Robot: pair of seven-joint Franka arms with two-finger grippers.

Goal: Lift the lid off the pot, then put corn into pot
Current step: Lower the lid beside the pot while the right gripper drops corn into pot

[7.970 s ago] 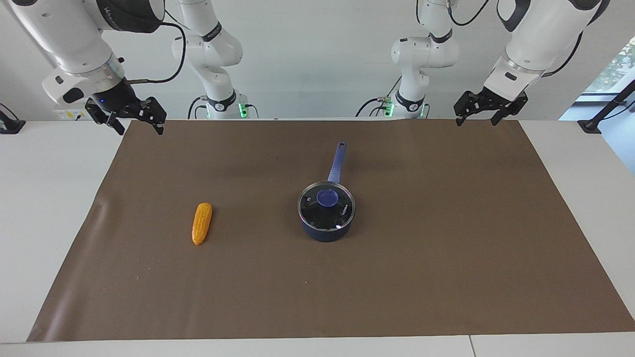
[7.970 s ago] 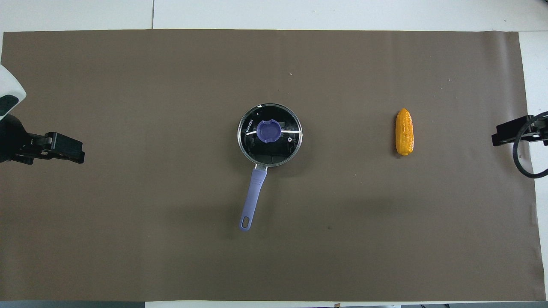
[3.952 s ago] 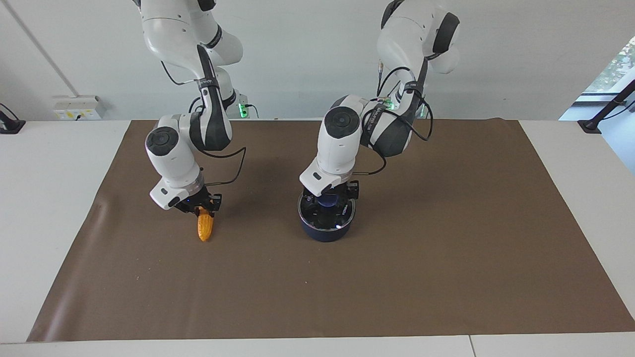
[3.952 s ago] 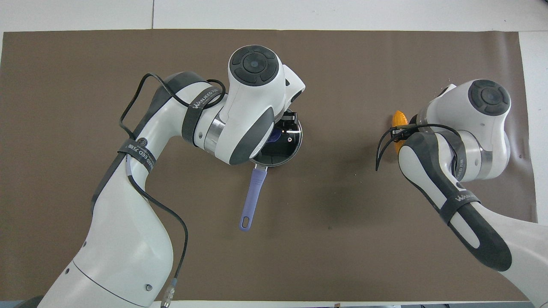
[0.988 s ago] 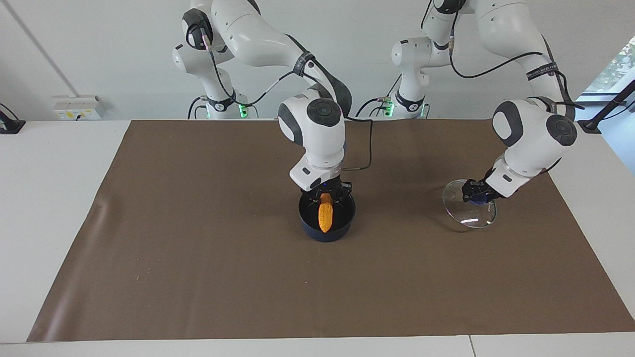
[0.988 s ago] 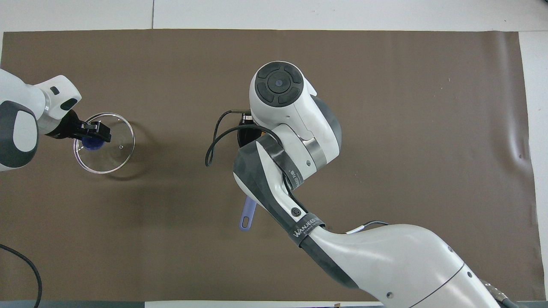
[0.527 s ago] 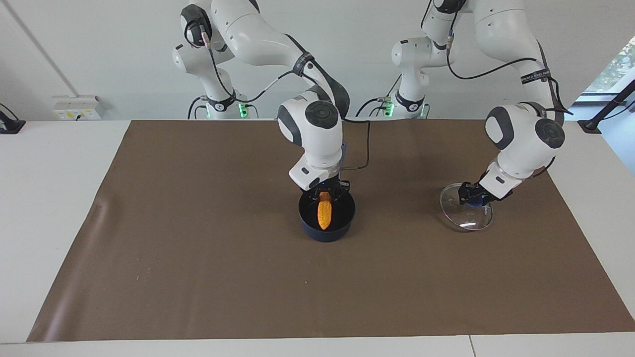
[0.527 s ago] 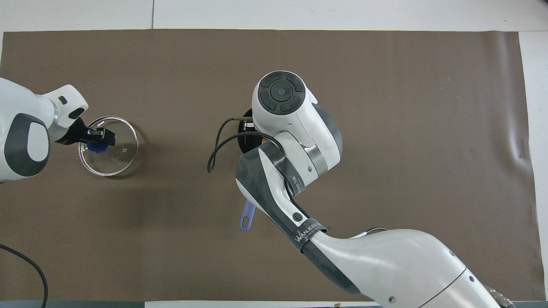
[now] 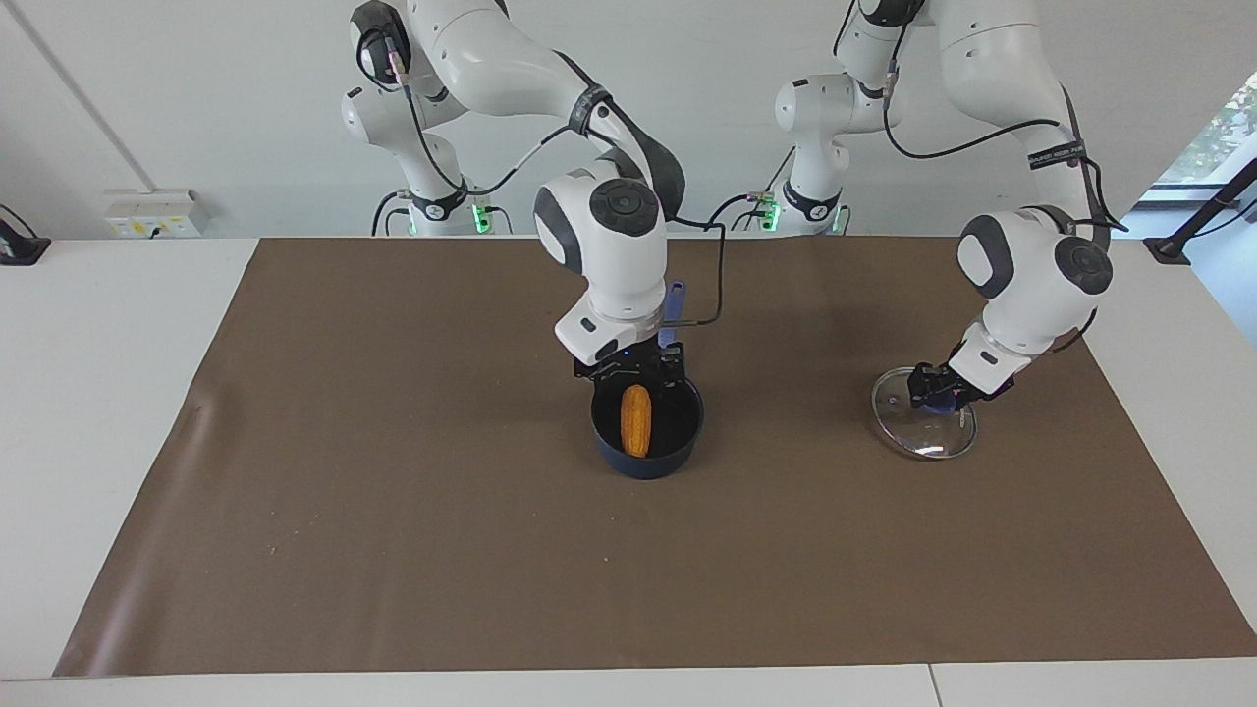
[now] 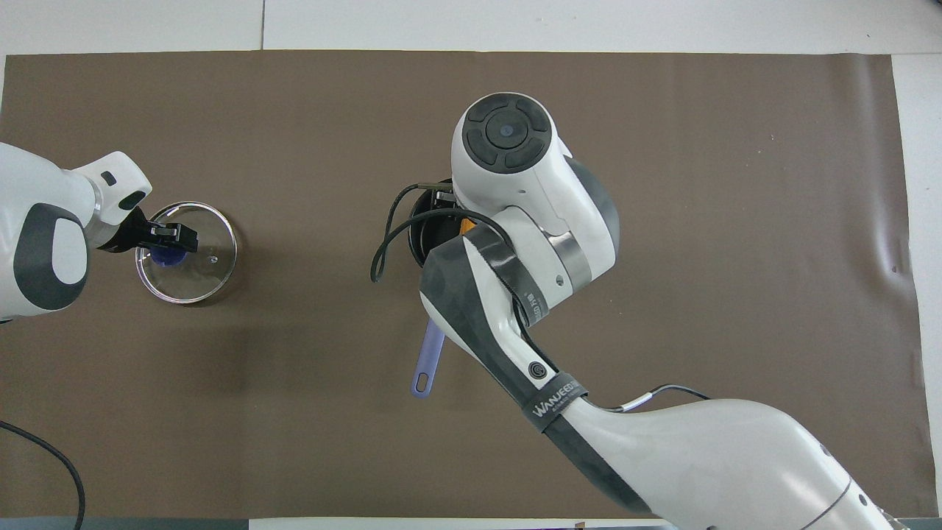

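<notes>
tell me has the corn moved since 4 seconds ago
Yes. The corn has gone from the brown mat toward the right arm's end into the pot, lying loose below the right gripper.

**Lid down at left, arm over pot at centre**

At the left edge, the left gripper (image 10: 173, 237) sits over the blue knob of the lid (image 10: 193, 274), its fingers (image 10: 182, 235) at the knob. The lid lies on the brown mat (image 10: 662, 147) covering the table (image 10: 515, 22). At centre, the right arm covers most of the pot (image 10: 423, 243); a sliver of corn (image 10: 466, 224) shows at its rim. The pot's handle (image 10: 427, 361) points toward the bottom of the frame.
</notes>
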